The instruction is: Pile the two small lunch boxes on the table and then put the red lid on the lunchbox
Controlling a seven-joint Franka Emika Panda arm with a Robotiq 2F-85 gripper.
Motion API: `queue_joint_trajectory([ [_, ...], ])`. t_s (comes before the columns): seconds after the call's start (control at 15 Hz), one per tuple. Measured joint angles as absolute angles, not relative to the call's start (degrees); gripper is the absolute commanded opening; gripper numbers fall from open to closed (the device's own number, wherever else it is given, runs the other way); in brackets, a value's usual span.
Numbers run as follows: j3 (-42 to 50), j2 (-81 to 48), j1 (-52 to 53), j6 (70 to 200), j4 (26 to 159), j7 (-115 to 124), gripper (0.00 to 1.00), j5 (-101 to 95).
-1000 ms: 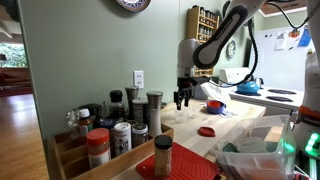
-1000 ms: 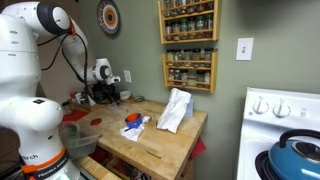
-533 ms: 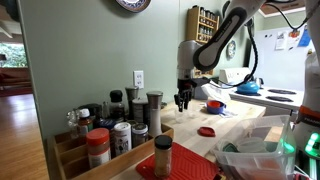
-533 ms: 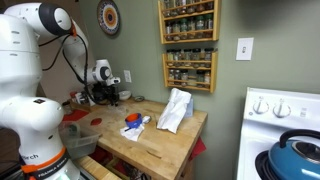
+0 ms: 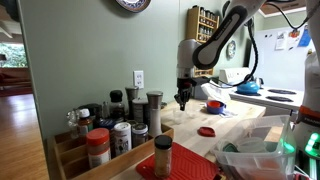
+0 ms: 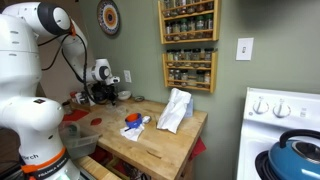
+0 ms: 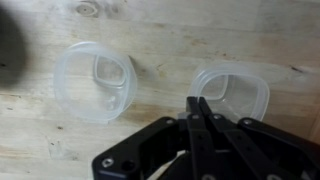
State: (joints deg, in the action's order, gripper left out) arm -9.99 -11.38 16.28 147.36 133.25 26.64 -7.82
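Two small clear plastic lunch boxes lie open side up on the pale wooden table (image 7: 160, 30) in the wrist view, one at the left (image 7: 97, 80) and one at the right (image 7: 232, 95), about a hand's width apart. My gripper (image 7: 197, 100) is at the right box's left rim, with its black fingers shut on the thin plastic wall. In both exterior views the gripper (image 5: 182, 100) (image 6: 110, 97) hovers over the tabletop. The red lid (image 5: 207, 131) lies flat on the table nearer the camera, apart from the gripper.
A deeper bowl, blue outside and red-orange inside (image 5: 214, 105), sits beyond the lid. Spice jars (image 5: 120, 125) crowd the table's near end beside a red mat (image 5: 190, 165). A white bag (image 6: 175, 110) and a blue and red item (image 6: 131, 122) rest on the table. A stove with a blue kettle (image 6: 296, 158) stands alongside.
The jaws have gone from open to fully shut. The arm has stayed in the same place above the table.
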Motion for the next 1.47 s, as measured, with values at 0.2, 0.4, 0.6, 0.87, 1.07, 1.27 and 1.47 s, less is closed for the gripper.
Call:
queue_joint_trajectory([
  [0.2, -10.1, -9.5, 16.0, 147.0, 133.3, 23.3, 0.0, -4.9],
  [0.4, -10.1, -5.4, 15.3, 145.1, 133.7, 20.4, 0.0, -3.0],
  [0.6, -9.9, 0.6, 13.9, 141.1, 134.6, 19.3, 0.0, -2.7],
  [0.87, -9.3, 7.9, 11.4, 136.0, 137.3, 17.2, 0.0, -2.4],
  [1.07, -8.5, 9.5, 9.8, 135.1, 139.4, 14.9, 0.0, -2.2],
  [1.27, -8.2, 9.1, 8.7, 135.2, 140.7, 13.5, 0.0, -2.2],
  [1.47, -8.2, 8.1, 7.9, 135.6, 141.5, 13.2, 0.0, -2.3],
])
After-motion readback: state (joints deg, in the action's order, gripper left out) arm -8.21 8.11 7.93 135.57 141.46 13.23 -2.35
